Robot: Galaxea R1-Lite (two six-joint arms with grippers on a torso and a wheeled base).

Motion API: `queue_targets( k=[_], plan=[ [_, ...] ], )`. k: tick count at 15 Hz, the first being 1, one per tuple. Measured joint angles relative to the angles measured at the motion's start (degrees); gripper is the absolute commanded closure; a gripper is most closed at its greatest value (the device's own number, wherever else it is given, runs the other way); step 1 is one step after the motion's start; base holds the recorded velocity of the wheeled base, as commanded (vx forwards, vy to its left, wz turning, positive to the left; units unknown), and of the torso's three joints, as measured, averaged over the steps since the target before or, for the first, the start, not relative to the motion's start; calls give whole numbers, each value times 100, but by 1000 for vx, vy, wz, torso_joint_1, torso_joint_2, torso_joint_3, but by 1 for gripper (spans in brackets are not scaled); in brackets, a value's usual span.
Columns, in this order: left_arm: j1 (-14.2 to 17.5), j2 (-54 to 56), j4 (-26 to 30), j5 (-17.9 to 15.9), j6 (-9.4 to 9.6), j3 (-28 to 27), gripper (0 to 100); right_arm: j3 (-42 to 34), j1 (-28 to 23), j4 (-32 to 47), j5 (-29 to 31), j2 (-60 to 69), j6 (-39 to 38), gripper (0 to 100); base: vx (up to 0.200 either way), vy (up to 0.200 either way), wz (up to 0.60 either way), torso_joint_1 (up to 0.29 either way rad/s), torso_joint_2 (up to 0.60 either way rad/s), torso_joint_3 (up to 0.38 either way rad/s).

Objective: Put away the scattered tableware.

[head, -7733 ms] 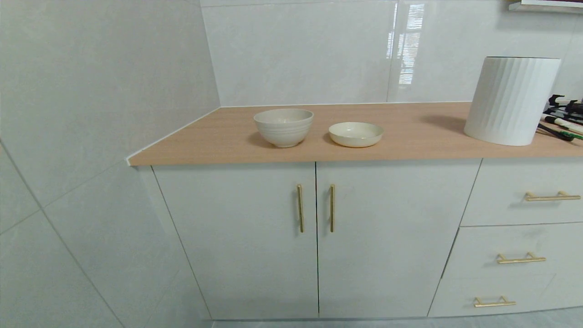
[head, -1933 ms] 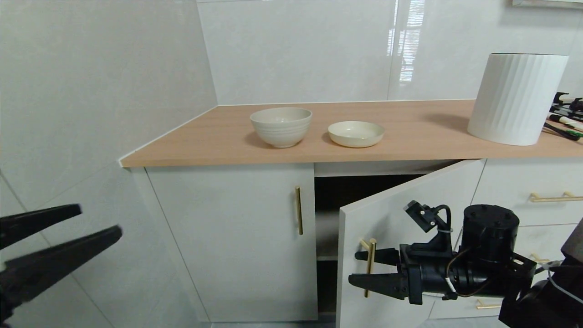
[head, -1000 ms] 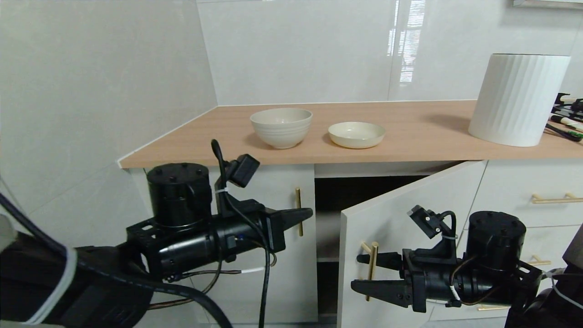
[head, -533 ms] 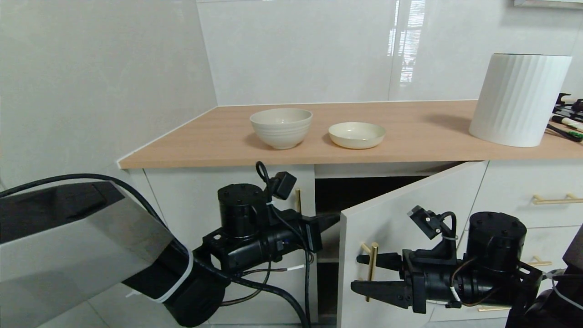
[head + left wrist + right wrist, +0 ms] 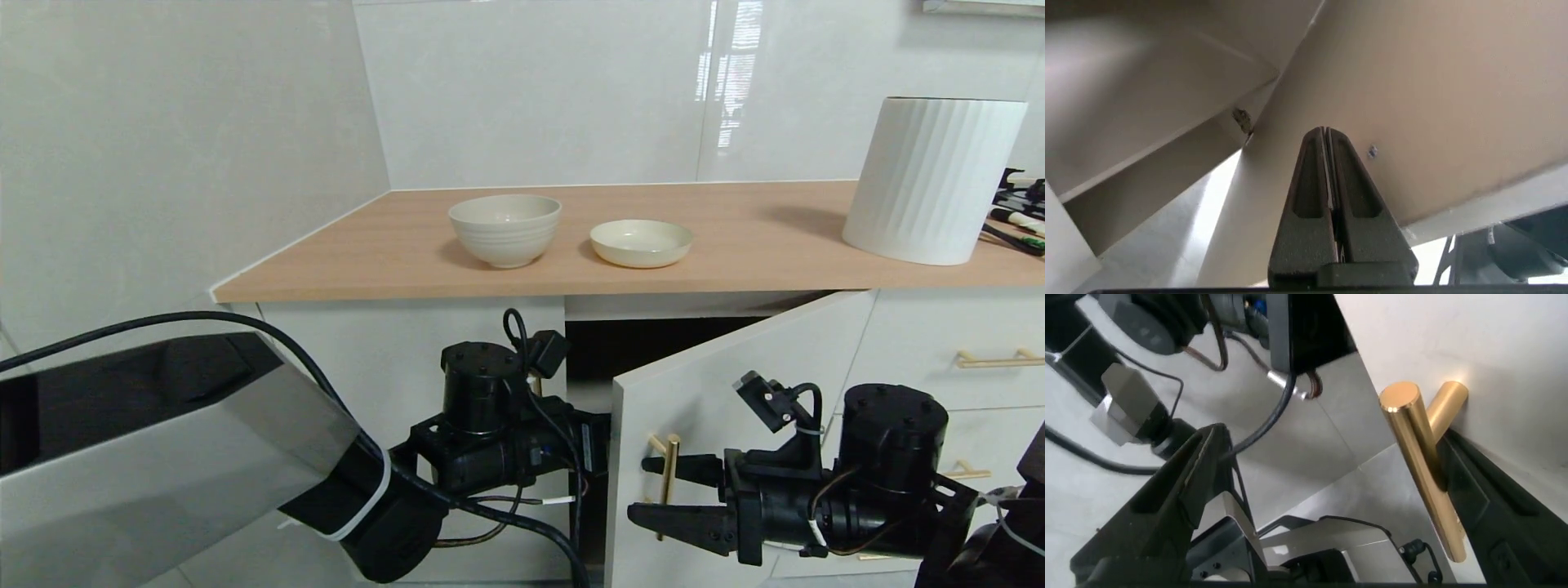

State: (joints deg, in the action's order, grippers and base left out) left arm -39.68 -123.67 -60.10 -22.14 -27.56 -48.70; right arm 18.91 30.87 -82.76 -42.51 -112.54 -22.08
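— Started with the grippers?

— Did. Found the left gripper [image 5: 1325, 143] with both black fingers pressed flat together, nothing between them, poked in behind the edge of the open cupboard door [image 5: 735, 367], tips close to a pale inner panel. Could not tell touching from apart there.

— And the other one?

— Saw the right gripper [image 5: 638, 490] spread wide, lying sideways in front of that door, straddling the brass handle [image 5: 1417, 449]. Noted a round, polished bar on a short post, between the fingers and just beside one of them; could not make out contact.

— Looked at the tableware?

— Found both pieces up on the desk [image 5: 735, 237], above the cupboard, well apart from both grippers. Saw a deep greyish-cream bowl [image 5: 504, 229], round, matt, upright, with faint ridges ringing its outer wall. Saw a shallow dish [image 5: 641, 242] near it on the right, warmer cream, smooth, low-rimmed, not touching it.

— Anything else noted?

— Marked the desk as warm wood grain, flat and matt. Noted a tall white ribbed tub [image 5: 933, 180] towards the right end, some pens [image 5: 1020, 220] just beyond it, glossy pale tiles [image 5: 531, 90] behind, a shut cupboard door [image 5: 392, 351] on the left, and drawers [image 5: 922, 343] with brass bar pulls on the right.
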Motion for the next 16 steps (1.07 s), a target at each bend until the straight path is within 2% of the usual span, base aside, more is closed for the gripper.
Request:
queue_targets(
  k=[3, 7, 11, 12, 13, 14, 15, 16],
  plan=[
    [-61, -35, -22, 39, -2, 6, 100, -2, -260, 13, 182, 22, 172, 0, 0, 0, 0, 0, 0, 0],
    [-119, -41, -160, 50, 0, 61, 100, -196, -872, 5, 261, 210, 546, 0, 0, 0, 0, 0, 0, 0],
    [-130, -22, -182, 2, 0, 68, 100, -1274, -1029, -22, 389, 847, 692, 0, 0, 0, 0, 0, 0, 0],
    [-122, -13, -182, 13, 0, 74, 100, -1566, -1067, 46, 571, 987, 919, 0, 0, 0, 0, 0, 0, 0],
    [-122, 2, -173, 16, 0, 80, 100, -1718, -1078, 284, 1151, 1111, 1193, 0, 0, 0, 0, 0, 0, 0],
    [-124, 20, -173, 16, 0, 80, 100, -1803, -1008, 689, 2024, 1268, 1460, 0, 0, 0, 0, 0, 0, 0],
    [-124, 39, -171, 17, 0, 69, 100, -1844, -861, 1034, 2514, 1467, 1573, 0, 0, 0, 0, 0, 0, 0],
    [-119, 57, -173, 20, 0, 61, 100, -1860, -712, 1349, 2694, 1737, 1573, 0, 0, 0, 0, 0, 0, 0]
  ],
)
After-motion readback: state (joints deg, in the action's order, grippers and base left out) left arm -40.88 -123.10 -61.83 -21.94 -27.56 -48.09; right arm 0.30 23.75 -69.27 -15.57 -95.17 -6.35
